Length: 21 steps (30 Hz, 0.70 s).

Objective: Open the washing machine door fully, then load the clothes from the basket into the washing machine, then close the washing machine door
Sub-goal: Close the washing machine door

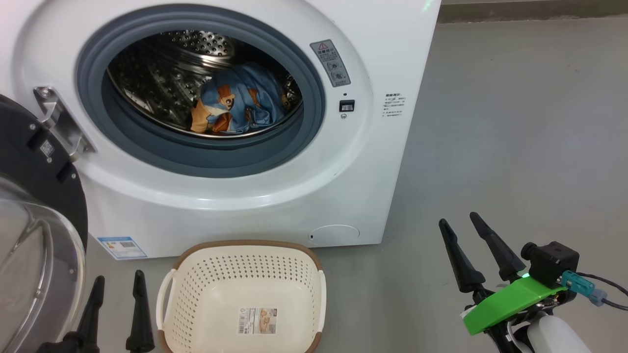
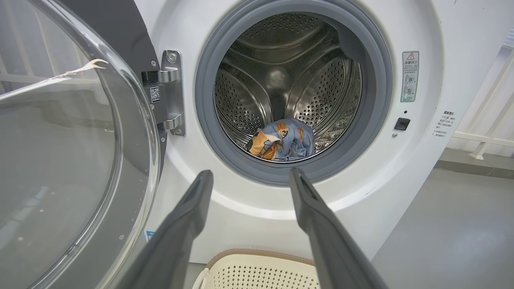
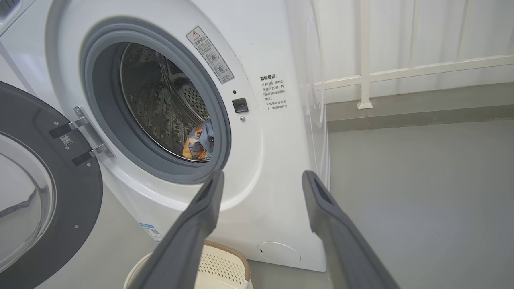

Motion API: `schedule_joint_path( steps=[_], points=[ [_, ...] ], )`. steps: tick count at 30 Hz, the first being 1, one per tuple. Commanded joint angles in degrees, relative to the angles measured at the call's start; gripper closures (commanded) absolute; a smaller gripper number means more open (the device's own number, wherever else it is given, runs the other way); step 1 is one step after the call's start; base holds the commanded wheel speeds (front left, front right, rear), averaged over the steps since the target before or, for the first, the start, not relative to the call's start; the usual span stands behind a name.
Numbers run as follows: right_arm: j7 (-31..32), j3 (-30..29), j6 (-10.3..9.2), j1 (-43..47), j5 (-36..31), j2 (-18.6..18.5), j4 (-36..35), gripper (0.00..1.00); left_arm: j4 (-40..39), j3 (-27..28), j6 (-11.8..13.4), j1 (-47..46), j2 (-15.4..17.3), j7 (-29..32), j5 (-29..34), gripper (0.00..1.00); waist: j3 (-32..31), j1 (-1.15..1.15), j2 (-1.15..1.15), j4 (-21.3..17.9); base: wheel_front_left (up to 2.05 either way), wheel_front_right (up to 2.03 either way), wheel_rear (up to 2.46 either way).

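Note:
The white washing machine (image 1: 373, 162) stands with its black door (image 1: 34, 196) swung wide to the left, the glass bowl bulging toward me. Blue clothes with orange bears (image 1: 240, 100) lie inside the steel drum (image 2: 281, 80). The cream basket (image 1: 196, 289) sits on the floor before the machine, holding nothing but its base label. My left gripper (image 1: 119, 279) is open at the lower left, between door and basket. My right gripper (image 1: 458, 219) is open at the lower right, over bare floor.
Grey floor (image 1: 515, 122) stretches to the right of the machine. A white railing (image 3: 401, 72) and a low kerb run along the back wall. The door hinge (image 1: 59, 122) juts out at the opening's left side.

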Motion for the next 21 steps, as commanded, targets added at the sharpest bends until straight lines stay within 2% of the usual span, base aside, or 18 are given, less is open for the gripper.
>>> schedule_joint_path(
  steps=[1, 21],
  points=[
    [-0.7, 1.0, 0.09, -0.3, -0.3, -0.4, -1.2, 0.00, -1.4, 2.1, -0.4, -1.7, 0.5, -0.5, 0.6, 0.00, 0.0, 0.00, 0.00, 0.0, -0.56, 0.56, 0.00],
    [-0.7, 1.2, 0.09, -0.5, -0.1, -0.3, -1.1, 0.00, -1.8, 2.0, -0.1, -1.9, 0.5, -0.5, 0.4, 0.00, 0.1, 0.00, 0.00, 0.1, -1.31, 1.31, 0.00]
  ],
)
